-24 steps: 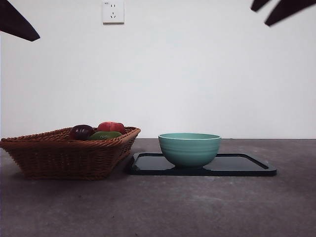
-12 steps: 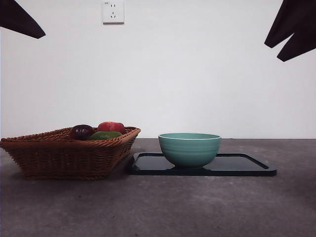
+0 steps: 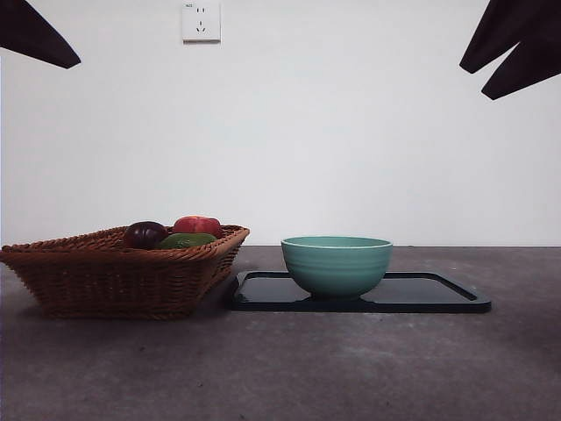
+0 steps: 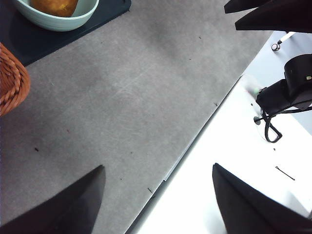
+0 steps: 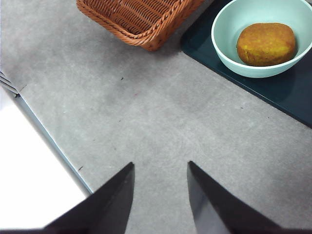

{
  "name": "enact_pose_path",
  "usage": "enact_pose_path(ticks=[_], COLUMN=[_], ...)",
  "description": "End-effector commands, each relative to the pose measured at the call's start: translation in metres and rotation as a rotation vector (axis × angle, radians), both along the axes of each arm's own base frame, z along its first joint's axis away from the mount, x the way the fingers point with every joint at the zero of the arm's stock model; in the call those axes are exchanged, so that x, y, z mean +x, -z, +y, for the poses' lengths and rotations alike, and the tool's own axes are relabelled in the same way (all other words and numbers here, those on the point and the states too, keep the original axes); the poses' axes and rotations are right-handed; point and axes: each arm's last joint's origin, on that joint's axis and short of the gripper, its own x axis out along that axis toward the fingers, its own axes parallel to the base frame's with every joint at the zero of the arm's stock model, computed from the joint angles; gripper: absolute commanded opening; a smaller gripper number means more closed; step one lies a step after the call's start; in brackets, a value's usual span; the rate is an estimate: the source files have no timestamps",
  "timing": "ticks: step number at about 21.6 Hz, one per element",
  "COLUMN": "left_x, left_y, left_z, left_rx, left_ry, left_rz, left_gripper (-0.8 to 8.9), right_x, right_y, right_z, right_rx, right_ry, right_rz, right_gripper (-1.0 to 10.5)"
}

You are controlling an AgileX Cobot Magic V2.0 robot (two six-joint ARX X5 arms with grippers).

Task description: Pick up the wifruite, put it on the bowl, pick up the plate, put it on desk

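The wifruite (image 5: 266, 44), orange-brown and matte, lies inside the mint-teal bowl (image 5: 222, 29); the left wrist view catches its edge (image 4: 53, 6). The bowl (image 3: 337, 263) stands on the dark plate (image 3: 421, 294), which rests flat on the grey desk (image 3: 289, 368). My right gripper (image 5: 160, 164) hangs open and empty high above the desk, short of the plate, and shows as a black forked shape in the front view's top right corner (image 3: 473, 83). My left gripper (image 4: 157, 167) is open wide and empty over the desk's edge, far from the bowl.
A brown wicker basket (image 3: 114, 276) left of the plate holds a dark purple fruit (image 3: 145, 234), a red one (image 3: 198, 225) and a green one (image 3: 186, 239). A white surface with cables (image 4: 273, 122) lies past the desk's edge. A black arm tip (image 3: 35, 39) sits top left.
The black forked gripper at the top right has come down and grown larger in the front view, then shifted slightly left. The bowl, plate and basket have not moved.
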Motion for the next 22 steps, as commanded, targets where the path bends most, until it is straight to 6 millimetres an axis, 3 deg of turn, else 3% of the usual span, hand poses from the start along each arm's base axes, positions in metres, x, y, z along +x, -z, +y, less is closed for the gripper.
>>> enact_pose_path(ticks=[1, 14, 22], left_x=[0.001, 0.003, 0.026], left_y=[-0.003, -0.005, -0.025], left_z=[-0.002, -0.003, -0.015], left_rx=[-0.009, -0.029, -0.077], left_ry=[0.017, 0.015, -0.068], left_rz=[-0.02, -0.049, -0.163], left_gripper=[3.44, 3.43, 3.44], right_x=[0.0, 0.0, 0.0], right_y=[-0.004, -0.004, -0.004], right_z=[0.002, 0.002, 0.002], right_rx=[0.014, 0.014, 0.014], right_ry=[-0.006, -0.006, -0.006], right_rz=[-0.008, -0.007, -0.007], right_gripper=[1.7, 1.7, 1.7])
